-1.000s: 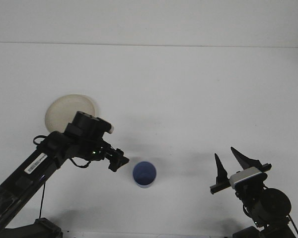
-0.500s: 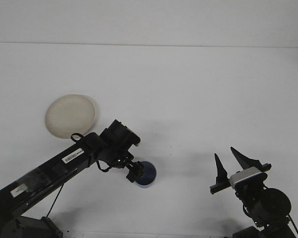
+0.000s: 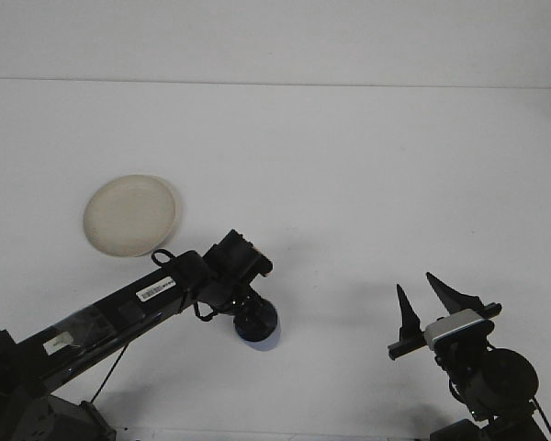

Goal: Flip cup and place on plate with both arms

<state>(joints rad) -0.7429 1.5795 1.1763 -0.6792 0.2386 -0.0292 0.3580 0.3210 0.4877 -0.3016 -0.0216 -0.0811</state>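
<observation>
A blue cup (image 3: 262, 332) stands on the white table near the front, mouth up, mostly covered from above by my left gripper (image 3: 249, 317). The gripper's black wrist sits right over the cup's rim, and its fingers are hidden, so I cannot see how they stand on the cup. A cream plate (image 3: 130, 215) lies flat at the left, bare, well apart from the cup. My right gripper (image 3: 421, 303) rests at the front right, open, fingers pointing up with nothing between them.
The left arm's long black link (image 3: 101, 317) runs from the front left corner across to the cup. The table's far edge meets the wall at the back.
My left arm has swung right and forward, from beside the cup to directly over it, uncovering the plate. The cup has barely shifted. The right arm is still.
</observation>
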